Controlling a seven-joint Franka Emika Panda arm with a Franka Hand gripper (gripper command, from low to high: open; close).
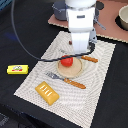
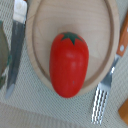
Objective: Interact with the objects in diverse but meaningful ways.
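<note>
Arm: I have the white Franka arm over the round pale wooden plate (image 1: 74, 71), its gripper (image 1: 75, 51) low above the plate.
Gripper: I cannot tell from either view whether its fingers are apart or together; the wrist view shows none of them.
Tomato: the red round toy tomato (image 2: 69, 64) with a green stem lies on the plate, overhanging its rim (image 1: 67, 61).
Cutlery: an orange-handled silver fork (image 2: 103, 100) lies just beside the plate; a silver knife blade (image 2: 16, 45) lies along its opposite edge.
Bread: the orange ridged block (image 1: 47, 92) sits on the striped placemat (image 1: 30, 80), apart from the plate.
Bar: the yellow labelled bar (image 1: 17, 69) rests off the placemat, well apart from the plate.
Background: what looks like a grey pot (image 1: 61, 11) stands beyond the plate, partly hidden.
</note>
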